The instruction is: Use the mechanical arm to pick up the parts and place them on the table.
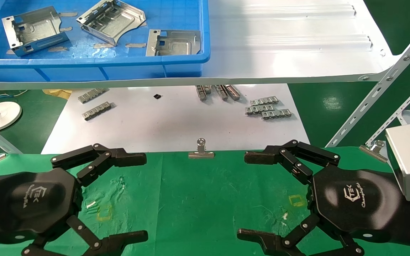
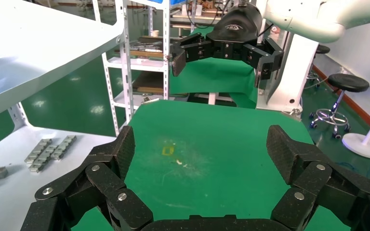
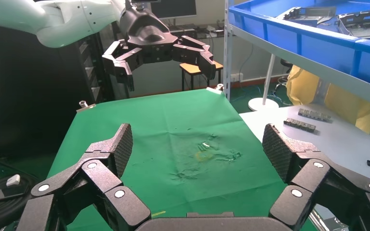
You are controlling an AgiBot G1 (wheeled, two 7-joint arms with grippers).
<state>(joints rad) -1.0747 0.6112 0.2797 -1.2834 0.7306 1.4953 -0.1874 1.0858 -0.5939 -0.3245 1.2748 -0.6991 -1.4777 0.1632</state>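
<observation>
both arms spread-fingered over green cloth, parts up in the bin

the green-clothed surface (image 1: 205, 199) fills the foreground, wrinkled, with small yellow square marks. above it a glossy white shelf (image 1: 283, 39) carries a blue bin (image 1: 94, 64). three parts (image 1: 110, 20) lie in the bin: silver-grey stamped brackets with bent flanges, square cut-outs and a curved notch. a white sheet (image 1: 176, 121) beyond the cloth holds small grey toothed strips (image 1: 268, 108). the left gripper (image 1: 133, 197) and right gripper (image 1: 249, 195) hover well above the cloth, facing each other, fingers (image 1: 117, 158) wide apart and holding nothing. a binder clip (image 1: 201, 151) sits on the cloth's far edge.
</observation>
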